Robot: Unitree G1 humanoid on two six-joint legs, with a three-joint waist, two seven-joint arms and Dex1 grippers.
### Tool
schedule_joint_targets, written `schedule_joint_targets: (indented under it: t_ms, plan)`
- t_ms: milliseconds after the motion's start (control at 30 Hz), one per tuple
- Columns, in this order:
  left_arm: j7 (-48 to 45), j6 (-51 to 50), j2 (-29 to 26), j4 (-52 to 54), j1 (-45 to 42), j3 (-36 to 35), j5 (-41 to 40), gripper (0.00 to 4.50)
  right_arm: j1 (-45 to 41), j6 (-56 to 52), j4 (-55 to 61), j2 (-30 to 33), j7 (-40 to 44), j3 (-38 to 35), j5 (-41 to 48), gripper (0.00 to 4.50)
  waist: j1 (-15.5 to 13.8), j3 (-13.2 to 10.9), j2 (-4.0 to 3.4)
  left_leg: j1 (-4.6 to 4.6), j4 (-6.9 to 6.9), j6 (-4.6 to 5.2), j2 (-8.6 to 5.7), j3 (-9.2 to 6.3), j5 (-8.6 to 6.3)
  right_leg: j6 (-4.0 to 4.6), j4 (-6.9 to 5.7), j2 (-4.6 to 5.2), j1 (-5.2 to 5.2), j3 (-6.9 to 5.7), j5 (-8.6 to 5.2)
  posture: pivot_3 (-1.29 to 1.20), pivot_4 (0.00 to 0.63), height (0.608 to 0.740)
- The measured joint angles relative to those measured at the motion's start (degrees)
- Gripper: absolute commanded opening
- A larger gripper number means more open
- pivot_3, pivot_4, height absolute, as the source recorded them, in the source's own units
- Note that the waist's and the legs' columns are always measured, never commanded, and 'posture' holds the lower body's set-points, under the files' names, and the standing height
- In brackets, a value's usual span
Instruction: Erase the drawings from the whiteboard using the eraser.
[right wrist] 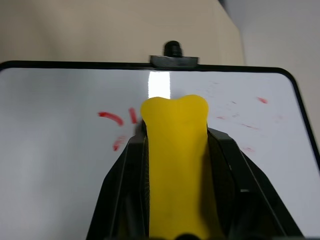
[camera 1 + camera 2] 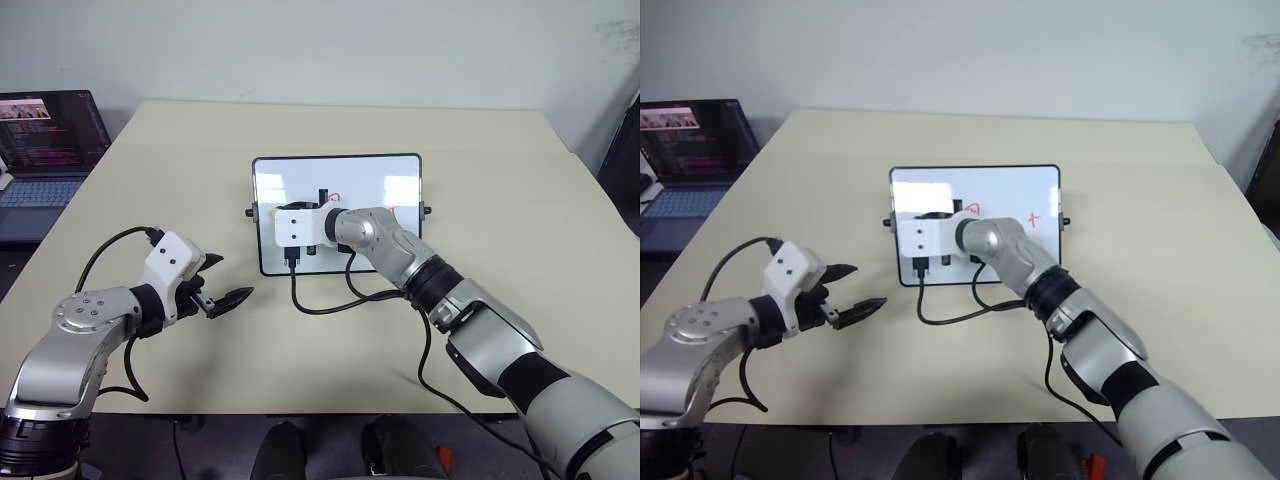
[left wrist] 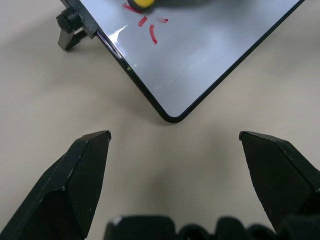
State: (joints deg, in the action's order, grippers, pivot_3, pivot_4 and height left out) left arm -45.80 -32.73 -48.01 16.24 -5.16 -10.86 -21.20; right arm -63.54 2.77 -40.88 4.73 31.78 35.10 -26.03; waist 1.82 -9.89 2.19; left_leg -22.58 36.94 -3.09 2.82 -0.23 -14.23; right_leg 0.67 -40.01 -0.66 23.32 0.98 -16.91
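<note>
The right gripper [image 1: 175,150] is clamped on the small yellow-topped eraser [image 1: 175,150], which juts ahead of its black fingers over the glossy white, black-framed whiteboard [image 2: 1010,190]. Red marker drawings [image 1: 117,127] lie just beside the eraser's tip (faint smudges on its other side). The left gripper [image 2: 222,285], jaws spread and empty, hovers near the board's corner.
</note>
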Motion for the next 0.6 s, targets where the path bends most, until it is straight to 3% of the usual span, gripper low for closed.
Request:
schedule_joint_targets:
  t_ms: [133,433,600]
  plan:
    - [-0.25,0.75,0.06,-0.02,-0.12,0.18,-0.01,4.5,2.13,-0.38,1.96,0.06,3.54,0.52,-0.01,1.24,-0.02,-0.02,-0.03,0.01,0.02,0.0,0.0,-0.04,0.0,0.02,-0.04,0.0,-0.02,-0.01,0.01,0.0,0.15,0.74]
    - [-1.14,1.82,0.66,-0.05,-0.22,0.63,-0.04,4.5,-1.08,0.48,-1.45,-1.17,-4.43,-2.03,-1.95,1.24,0.0,-0.02,-0.03,-0.01,0.0,0.0,0.0,-0.04,0.0,0.05,0.03,-0.01,-0.01,-0.01,0.03,0.0,0.15,0.74]
    - [-1.14,1.93,0.98,-0.05,-0.2,0.63,-0.08,4.5,-0.01,0.38,-0.73,-1.44,1.39,-1.5,-1.88,1.24,0.02,-0.02,-0.03,-0.01,-0.01,0.0,0.01,-0.04,0.0,0.06,0.04,-0.01,0.0,-0.02,0.03,0.0,0.15,0.74]
